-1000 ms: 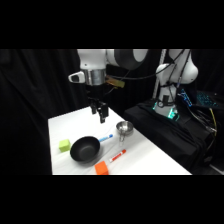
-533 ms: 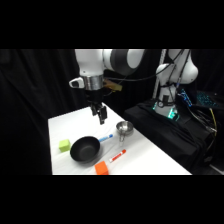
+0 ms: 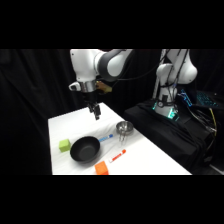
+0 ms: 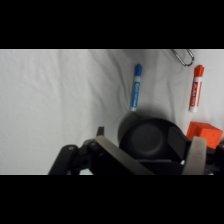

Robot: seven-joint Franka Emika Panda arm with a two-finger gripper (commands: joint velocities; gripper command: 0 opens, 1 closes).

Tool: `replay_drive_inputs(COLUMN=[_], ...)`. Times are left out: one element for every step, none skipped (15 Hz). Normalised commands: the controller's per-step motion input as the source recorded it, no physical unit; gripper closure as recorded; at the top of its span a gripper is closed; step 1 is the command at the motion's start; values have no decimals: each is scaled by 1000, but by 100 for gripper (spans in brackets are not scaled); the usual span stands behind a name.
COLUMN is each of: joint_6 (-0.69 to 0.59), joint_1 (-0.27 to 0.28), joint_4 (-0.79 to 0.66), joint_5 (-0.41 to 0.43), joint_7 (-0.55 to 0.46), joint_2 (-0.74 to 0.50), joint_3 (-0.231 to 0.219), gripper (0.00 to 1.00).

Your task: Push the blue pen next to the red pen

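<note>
Nothing pushed yet, judging from the side view: gripper (image 3: 95, 114) hangs above the table beyond the black bowl (image 3: 84, 149), blue pen (image 3: 105, 137) just beside the bowl's rim, red pen (image 3: 117, 156) apart from it. Wrist view: blue pen (image 4: 135, 86) and red pen (image 4: 196, 88) lie parallel beyond the bowl (image 4: 147, 140), a clear gap between them; finger spread cannot be told.

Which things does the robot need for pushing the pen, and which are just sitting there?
Needed: blue pen, red pen, gripper.
Just sitting: black bowl, orange block, green block, metal cup.
</note>
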Motion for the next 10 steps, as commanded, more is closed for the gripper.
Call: replay_drive_inputs(joint_6=[222,260,316,329,365,350,355,353,341,331], joint_1=[-122,-100,-78,-67,-75,-81,-97,-116,-135,-150], joint_4=[46,25,-7,-10,-18,-5,1,2,3,1], joint_5=[-13,-27,-62,-66,-46,-34,-16,8,30,48], joint_7=[-408,-370,-319,-273,-272,-260,-255,-259,-264,-267], joint_2=[129,132,144,148,162,173,192,200,203,198], joint_3=[-16,-6,-6,-5,3,7,11,19,29,40], gripper=[0,0,0,0,0,0,0,0,0,0])
